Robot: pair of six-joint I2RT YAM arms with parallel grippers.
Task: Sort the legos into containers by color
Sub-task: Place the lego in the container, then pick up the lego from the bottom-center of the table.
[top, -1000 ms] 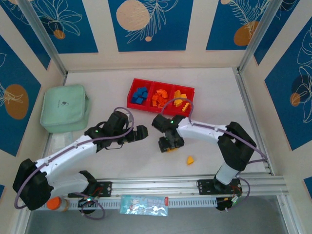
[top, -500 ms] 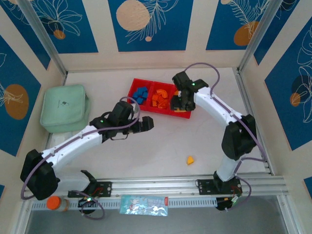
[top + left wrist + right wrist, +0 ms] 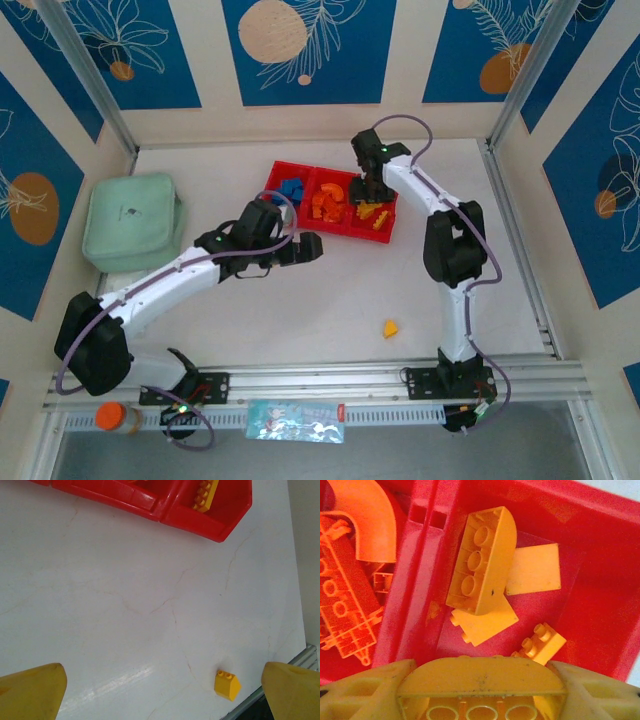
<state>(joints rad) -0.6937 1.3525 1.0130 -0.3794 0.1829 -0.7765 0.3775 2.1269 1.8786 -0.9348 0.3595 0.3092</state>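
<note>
I looked down on a white tabletop, faintly cracked, boxed in by cream walls. Blue panels with pale orange discs stood at ten, twelve and two o'clock. A metal rail ran along six o'clock.

tray: far centre of counter
legos: in tray
stray lego: before tray's right end
pouch: left of tray

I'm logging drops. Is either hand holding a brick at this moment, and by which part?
The right hand grips a yellow curved brick by its two ends, above the red tray. The left hand is open and holds nothing.
</note>
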